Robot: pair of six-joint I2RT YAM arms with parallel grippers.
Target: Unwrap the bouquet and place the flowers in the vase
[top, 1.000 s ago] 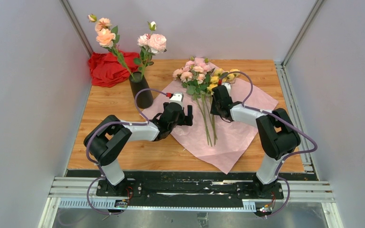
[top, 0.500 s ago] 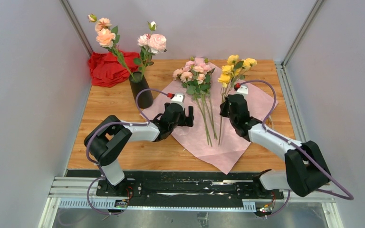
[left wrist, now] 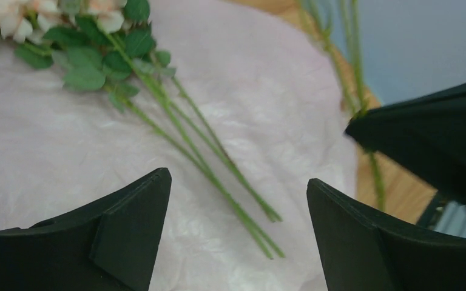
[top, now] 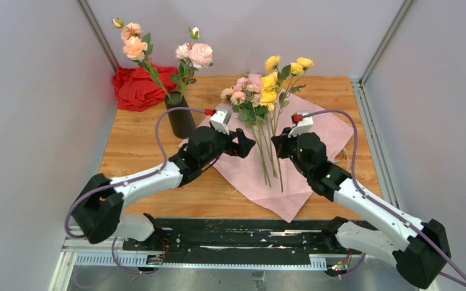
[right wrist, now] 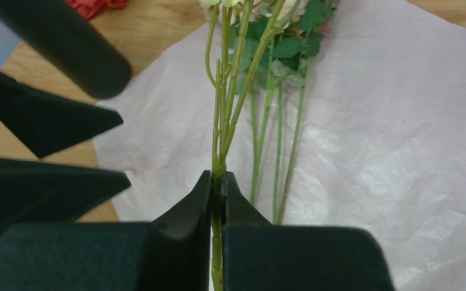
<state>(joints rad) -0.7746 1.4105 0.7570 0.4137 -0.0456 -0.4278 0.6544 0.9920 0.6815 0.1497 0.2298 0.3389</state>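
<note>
Holding yellow roses [top: 271, 80], stems clamped upright in my closed right jaws to clear the flattened paper [top: 306, 176]; left jaws spread wide over the pink roses [top: 246, 91] lying there, seemingly ready for them; vase [top: 179, 121] standing back-left on the bench [top: 136, 148], well apart.

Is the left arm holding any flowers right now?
No, the left fingers stand open above the pink paper with nothing between them.

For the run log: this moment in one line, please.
right tool shut on yellow flowers, blooms raised | left tool open above paper | pink flowers on paper | vase holds taller stems
</note>
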